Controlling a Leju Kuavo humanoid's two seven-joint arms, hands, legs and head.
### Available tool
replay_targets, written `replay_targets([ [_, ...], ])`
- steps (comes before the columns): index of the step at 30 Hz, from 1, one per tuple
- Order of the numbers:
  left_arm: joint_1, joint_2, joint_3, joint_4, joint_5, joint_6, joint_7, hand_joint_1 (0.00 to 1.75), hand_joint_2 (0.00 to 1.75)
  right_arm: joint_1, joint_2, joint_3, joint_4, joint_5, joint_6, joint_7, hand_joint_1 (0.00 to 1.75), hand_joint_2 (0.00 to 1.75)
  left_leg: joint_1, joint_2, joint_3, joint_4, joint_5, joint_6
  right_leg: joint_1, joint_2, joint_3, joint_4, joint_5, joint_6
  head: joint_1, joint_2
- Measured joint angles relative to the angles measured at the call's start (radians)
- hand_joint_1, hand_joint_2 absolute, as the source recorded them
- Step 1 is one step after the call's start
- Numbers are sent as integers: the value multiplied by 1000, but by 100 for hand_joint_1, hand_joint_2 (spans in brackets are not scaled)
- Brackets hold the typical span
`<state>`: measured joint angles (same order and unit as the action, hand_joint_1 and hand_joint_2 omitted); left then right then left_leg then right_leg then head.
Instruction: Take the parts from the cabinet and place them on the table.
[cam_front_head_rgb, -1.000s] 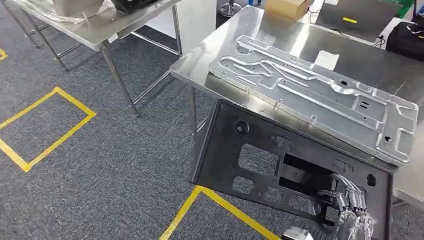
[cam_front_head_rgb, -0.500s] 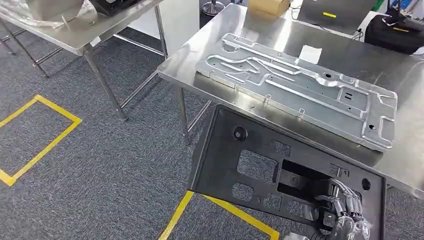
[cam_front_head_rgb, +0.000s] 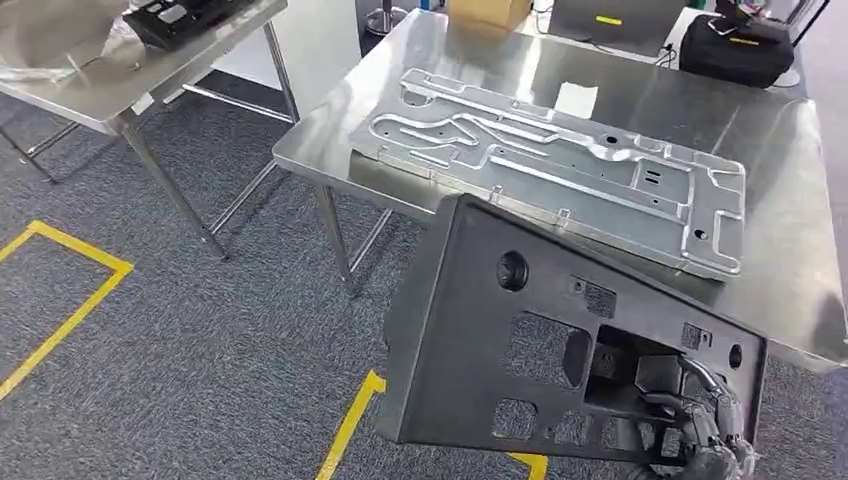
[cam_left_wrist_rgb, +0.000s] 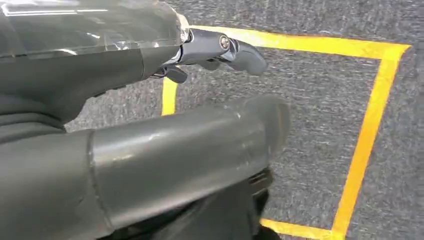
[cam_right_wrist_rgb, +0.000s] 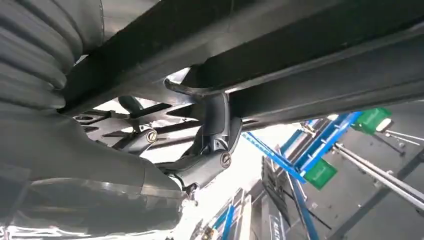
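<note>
A large black plastic panel (cam_front_head_rgb: 480, 340) with several cut-outs hangs tilted in front of the steel table (cam_front_head_rgb: 780, 200). Its upper edge overlaps the table's front edge. My right hand (cam_front_head_rgb: 700, 435) grips it at the lower right, fingers hooked through a cut-out. In the right wrist view the right hand (cam_right_wrist_rgb: 200, 150) curls around a rib of the black panel (cam_right_wrist_rgb: 300, 60). A stamped silver metal plate (cam_front_head_rgb: 560, 165) lies flat on the table. My left hand (cam_left_wrist_rgb: 150, 125) hangs over the carpet, fingers apart, holding nothing.
A second steel table (cam_front_head_rgb: 90, 70) with a black object stands at the upper left. A black bag (cam_front_head_rgb: 745, 45), a cardboard box (cam_front_head_rgb: 490, 10) and a white paper slip (cam_front_head_rgb: 577, 100) sit at the table's far side. Yellow floor tape (cam_front_head_rgb: 70, 300) marks the grey carpet.
The camera has moved, so the table now sits further left in view. The black panel has risen in my right hand and now overlaps the table's front edge.
</note>
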<state>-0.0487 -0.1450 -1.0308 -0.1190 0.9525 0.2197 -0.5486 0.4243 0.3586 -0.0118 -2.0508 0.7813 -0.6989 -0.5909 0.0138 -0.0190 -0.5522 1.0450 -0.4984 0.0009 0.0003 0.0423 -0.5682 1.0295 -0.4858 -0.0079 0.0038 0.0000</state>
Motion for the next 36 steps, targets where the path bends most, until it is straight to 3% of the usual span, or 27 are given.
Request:
replay_targets([
  [3,0,0,-5,0,-1,-8,-3,0,0,3,0,2,-4,0,0,-1,175,175,-3,6,1,-8,6,18,-4,5,-1,-3,3,17,-1,0],
  [4,0,0,-10,0,-3,-8,-4,0,0,5,0,2,-5,0,0,-1,175,175,3,14,5,-15,13,28,-8,-5,-3,6,-7,22,0,0],
  [5,-2,-1,-13,0,-6,-8,-6,0,0,5,0,2,-6,0,0,-1,175,175,3,14,5,-18,14,31,-7,-21,-17,37,-32,27,6,0],
  [7,-1,-1,-18,0,-10,-8,-6,0,0,5,0,2,-6,0,0,0,175,175,2,22,2,-18,14,37,-11,-31,-91,184,-109,35,8,0],
  [8,0,-1,-18,0,-11,-6,-6,0,0,7,0,2,-6,0,0,0,175,175,2,27,2,-18,14,37,-13,-32,-126,253,-133,38,8,0],
  [9,1,-1,-18,0,-13,2,-5,0,0,7,0,2,-6,0,0,0,175,175,2,32,2,-18,13,37,-14,-32,-149,292,-136,39,8,0],
  [10,0,-1,-20,0,-15,6,-4,0,0,7,0,2,-6,0,0,0,175,175,2,35,4,-18,12,36,-15,-34,-145,280,-113,39,8,0],
  [11,-1,-1,-23,0,-19,8,-4,0,0,7,0,2,-6,1,0,0,175,175,2,38,6,-18,10,35,-16,-37,-121,228,-74,38,8,0],
  [13,-3,-2,-34,0,-34,12,-4,0,0,7,0,3,-6,1,0,0,175,175,2,41,15,-18,5,30,-14,-52,-31,53,14,29,8,0],
  [14,-3,-3,-41,0,-37,15,-4,0,0,5,0,5,-6,2,0,0,175,175,0,43,16,-18,3,25,-9,-70,-3,0,8,21,8,0],
  [17,-4,-5,-53,0,-49,16,-3,0,0,6,0,10,-6,3,0,0,175,175,-1,53,17,-20,0,6,3,-57,-8,-6,6,11,7,0],
  [18,-5,-5,-56,0,-51,16,-2,0,0,6,0,11,-6,3,0,0,175,175,-2,56,21,-23,-1,1,3,-52,-7,-10,9,6,7,0],
  [19,-6,-6,-62,0,-51,13,1,0,0,6,0,11,-6,4,0,0,175,175,-2,56,20,-17,-9,-4,-11,-48,1,-23,16,-3,7,0],
  [20,-6,-6,-66,0,-50,10,4,0,0,5,0,13,-6,4,0,0,175,175,0,42,14,6,-26,-9,-9,-47,5,-27,16,-5,7,0],
  [21,-6,-6,-68,0,-47,8,8,0,0,4,0,17,-6,4,0,0,175,175,0,34,-13,66,-65,-9,-9,-46,5,-26,15,-14,0,0],
  [23,-5,-6,-68,0,-46,4,15,0,0,5,0,18,-6,4,0,0,175,175,1,29,-89,224,-138,-13,-6,-41,5,-25,13,-18,-2,0],
  [24,-4,-6,-69,0,-46,4,18,0,0,5,0,18,-5,3,0,0,175,175,1,28,-115,274,-148,-15,-5,-37,5,-24,12,-18,-3,0],
  [25,-3,-6,-70,0,-46,3,19,0,0,5,0,18,-5,3,0,0,175,175,1,28,-120,278,-132,-15,-4,-32,6,-23,11,-19,-3,0],
  [26,-3,-6,-71,0,-46,2,20,0,0,5,0,18,-4,4,0,0,175,175,1,28,-104,238,-97,-14,-4,-26,8,-21,10,-19,-3,0],
  [28,-4,-6,-73,0,-46,0,21,0,0,5,0,18,-4,4,0,0,175,175,1,16,-29,69,0,-8,-4,-7,11,-13,5,-12,-3,0],
  [29,-3,-6,-75,0,-46,-1,22,0,0,4,0,18,-4,3,0,2,175,175,3,-19,-6,9,9,-3,-6,-5,7,-8,1,-9,-3,0],
  [30,-2,-6,-76,0,-46,-1,24,0,0,3,0,18,-4,3,0,3,175,175,1,-23,-1,-6,2,-2,1,3,1,2,-1,-4,-1,0],
  [33,-3,-6,-76,0,-44,-1,24,0,0,5,0,17,-5,0,0,3,175,175,-4,-6,-1,-2,6,9,-4,19,-5,-5,7,11,-2,0],
  [34,-4,-8,-76,0,-44,-1,24,0,0,5,0,16,-5,-1,0,3,175,175,4,4,2,-15,13,20,-4,25,-7,-2,3,17,-3,0],
  [35,-6,-8,-76,0,-42,0,24,0,0,8,0,15,-5,-3,0,3,175,175,4,13,5,-19,16,26,-5,0,-12,17,-12,23,-1,0],
  [36,-6,-8,-77,0,-41,0,24,0,0,5,0,15,-6,-3,0,3,175,175,5,19,4,-20,16,33,-6,-18,-36,66,-46,28,7,0],
])
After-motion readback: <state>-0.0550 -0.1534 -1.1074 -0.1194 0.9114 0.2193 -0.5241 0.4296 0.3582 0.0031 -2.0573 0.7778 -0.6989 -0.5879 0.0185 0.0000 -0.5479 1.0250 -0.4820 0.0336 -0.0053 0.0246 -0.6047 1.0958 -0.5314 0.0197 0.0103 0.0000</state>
